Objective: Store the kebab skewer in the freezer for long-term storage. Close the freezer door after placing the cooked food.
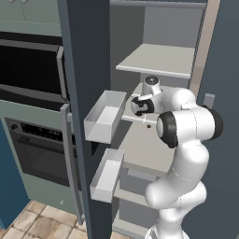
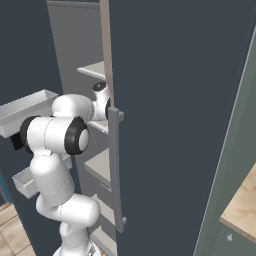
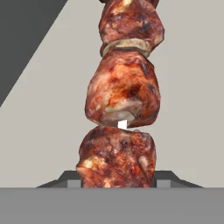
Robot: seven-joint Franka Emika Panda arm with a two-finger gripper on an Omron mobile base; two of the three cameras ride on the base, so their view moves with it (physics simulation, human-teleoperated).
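Dark two-finger gripper [image 3: 117, 183] clamped on reddish-brown meat kebab skewer [image 3: 122, 100] above pale grey freezer shelf [image 3: 192, 87]; releasing high risks it rolling toward the shelf edge.

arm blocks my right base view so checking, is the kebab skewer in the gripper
Observer: Yes. In the hand view the gripper is closed on the kebab skewer, at its lowest meat chunk.
Operator: is it over a shelf yet
Observer: Yes, a pale freezer shelf lies right behind the skewer. I can't tell if they touch.
Operator: and the door
Observer: In the left base view the freezer door stands wide open, its white bins beside the arm.
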